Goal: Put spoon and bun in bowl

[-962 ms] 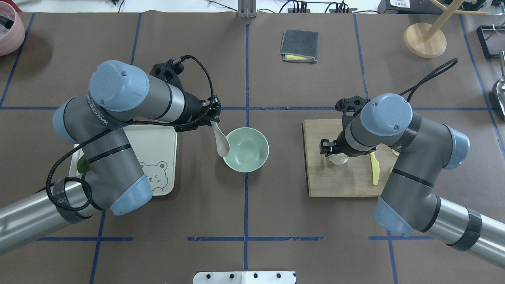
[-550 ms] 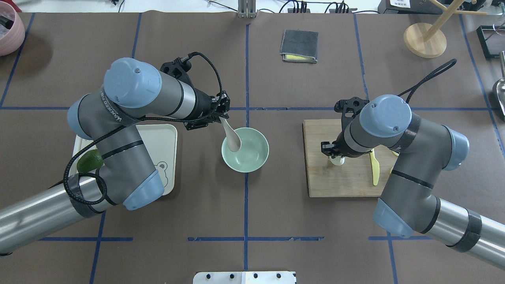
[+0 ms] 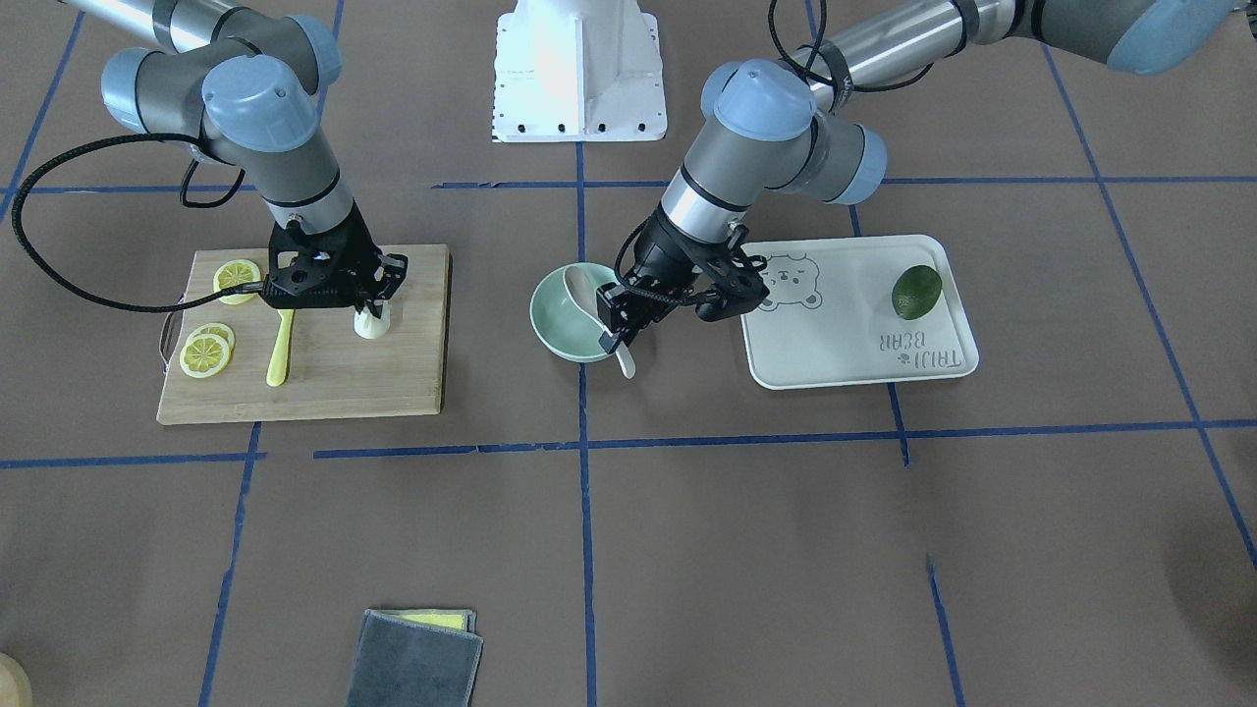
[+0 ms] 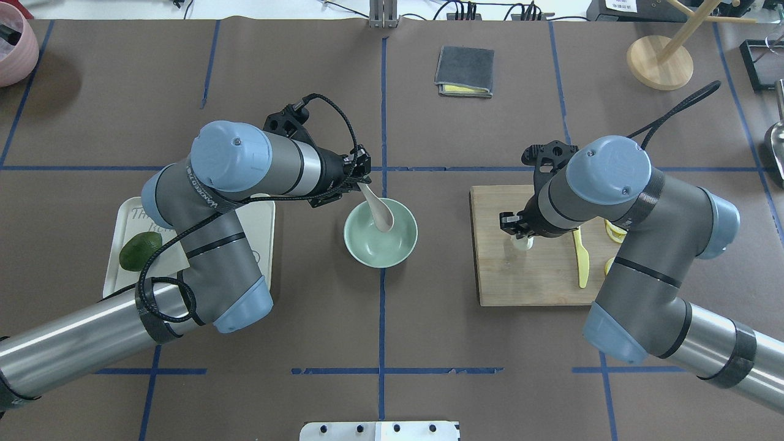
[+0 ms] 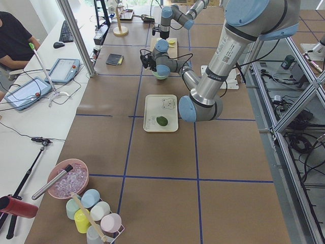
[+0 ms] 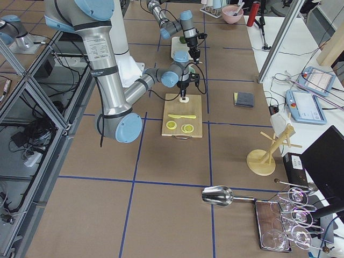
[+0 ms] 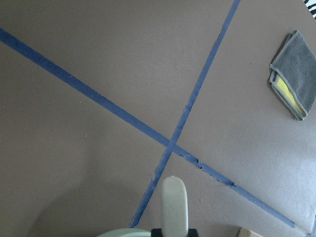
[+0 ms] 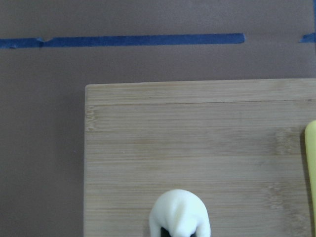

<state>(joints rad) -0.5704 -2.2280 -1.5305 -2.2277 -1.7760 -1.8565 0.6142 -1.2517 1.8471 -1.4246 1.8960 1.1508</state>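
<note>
The pale mint-green bowl point(image 4: 392, 248) point(image 3: 552, 319) stands at the table's middle. My left gripper point(image 4: 362, 174) point(image 3: 619, 329) is shut on the handle of the cream spoon point(image 4: 381, 211) point(image 3: 581, 285). It holds the spoon tilted, scoop down inside the bowl's rim. The left wrist view shows the spoon's handle point(image 7: 174, 205). The white bun point(image 4: 521, 242) point(image 3: 371, 324) point(image 8: 180, 212) is at the wooden cutting board point(image 4: 527, 275). My right gripper point(image 4: 519, 233) point(image 3: 371, 304) is shut on it from above. I cannot tell whether the bun touches the board.
An off-white bear tray point(image 4: 260, 211) point(image 3: 854, 339) with a green fruit point(image 4: 140, 250) lies left of the bowl. A yellow knife point(image 4: 582, 257) and lemon slices point(image 3: 206, 352) lie on the board. A grey cloth point(image 4: 464, 71) and a wooden stand point(image 4: 659, 61) are at the back.
My left arm has moved right with the spoon, and its scoop went from the bowl's left rim to over the bowl. My right arm has shifted slightly over the bun.
</note>
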